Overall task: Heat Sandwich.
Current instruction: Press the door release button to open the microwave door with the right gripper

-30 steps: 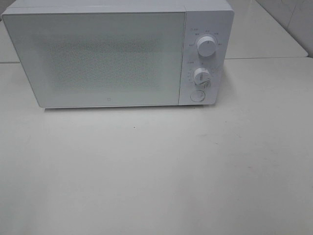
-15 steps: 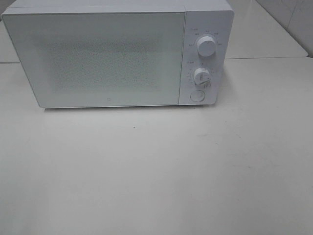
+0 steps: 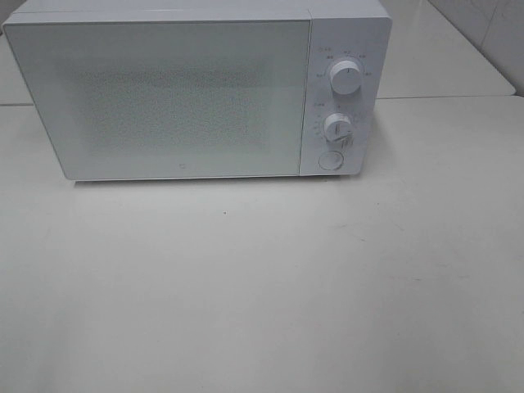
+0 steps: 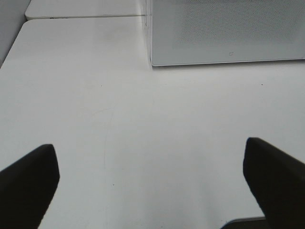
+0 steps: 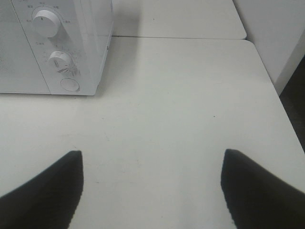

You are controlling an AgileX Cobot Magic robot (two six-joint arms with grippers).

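Observation:
The sandwich is out of view in every frame. A white microwave [image 3: 164,90] stands at the back of the white table [image 3: 262,286] with its door shut; its inside cannot be seen. My left gripper [image 4: 150,150] is open over bare table, short of the microwave's [image 4: 224,33] front left corner, with nothing between its dark fingers [image 4: 28,176]. Over bare table to the right of the microwave's [image 5: 52,43] control panel, my right gripper [image 5: 152,156] is open and empty too. Neither arm shows in the exterior high view.
The microwave's panel carries an upper knob [image 3: 345,79], a lower knob [image 3: 337,127] and a round button [image 3: 330,160]. A second table [image 3: 442,57] adjoins behind on the right. The table's right edge [image 5: 279,109] drops to a dark floor.

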